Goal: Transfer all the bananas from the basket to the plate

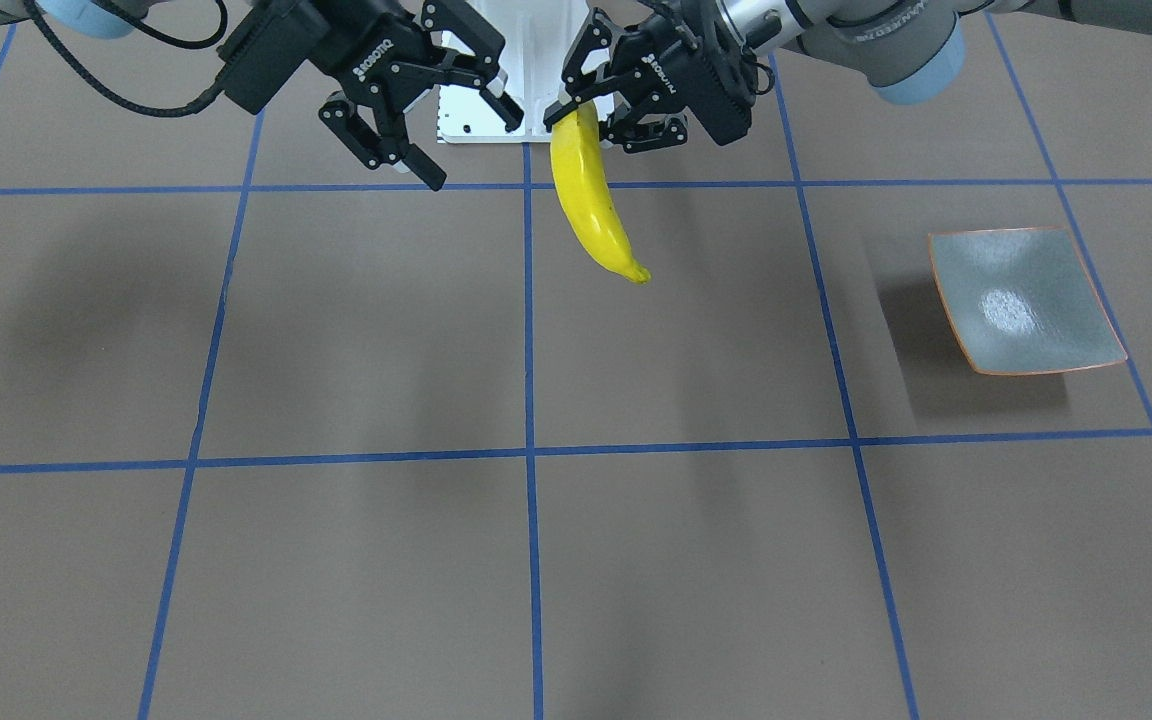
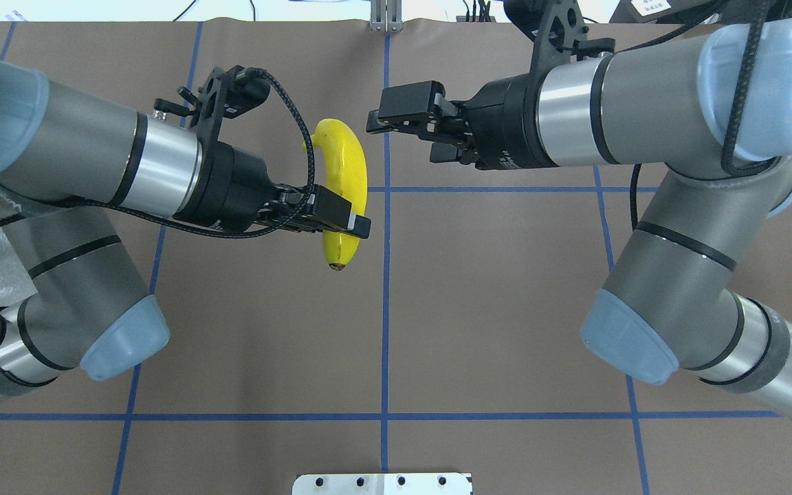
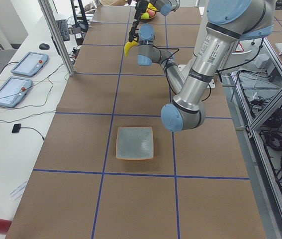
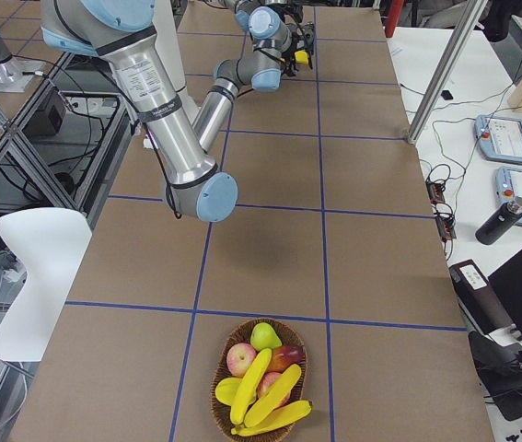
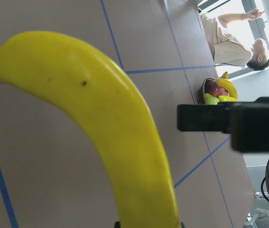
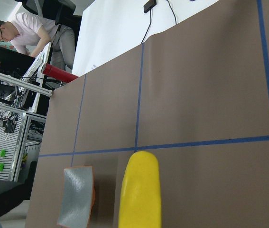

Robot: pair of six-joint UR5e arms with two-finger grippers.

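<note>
The left claw (image 1: pixel 598 118) is clenching a curved, glossy bright-yellow banana (image 1: pixel 591 210) near one end, and the fruit is hanging in the air above the brown paper-covered counter (image 1: pixel 336 330) with its blue tape grid, close to the middle line. The right claw (image 1: pixel 471 150) is hovering just beside it, released, with its fingers spread wide. The small square grey-green glazed plate (image 1: pixel 1021 300) is sitting on the left arm's side, well apart from the held banana. Three more yellow bananas (image 4: pixel 270 391) are lying among red and green fruit in a round woven basket (image 4: pixel 216 385) toward the counter's right end.
</note>
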